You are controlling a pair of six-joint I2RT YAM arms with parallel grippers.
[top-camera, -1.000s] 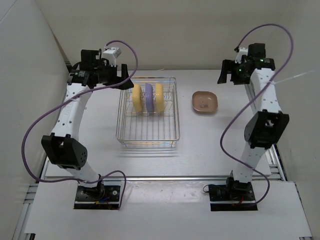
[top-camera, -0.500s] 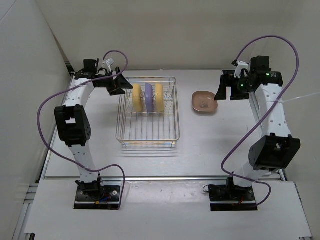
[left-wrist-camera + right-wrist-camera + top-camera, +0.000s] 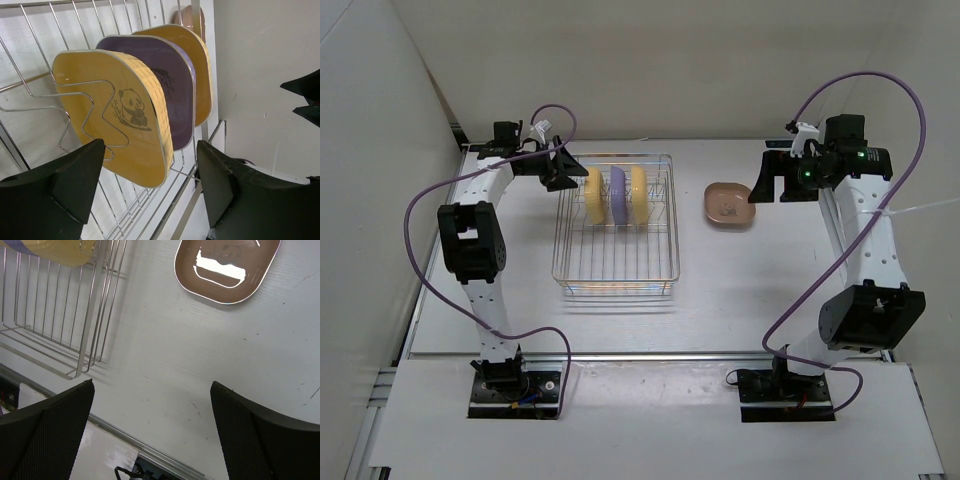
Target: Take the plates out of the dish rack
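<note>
White table (image 3: 720, 290), plain off-white walls (image 3: 670, 60) around, even soft light.

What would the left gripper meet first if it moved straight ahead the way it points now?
Probably the nearest yellow plate, standing upright in the dish rack; a bent rack wire crosses in front of it and may come first, depth unclear.
</note>
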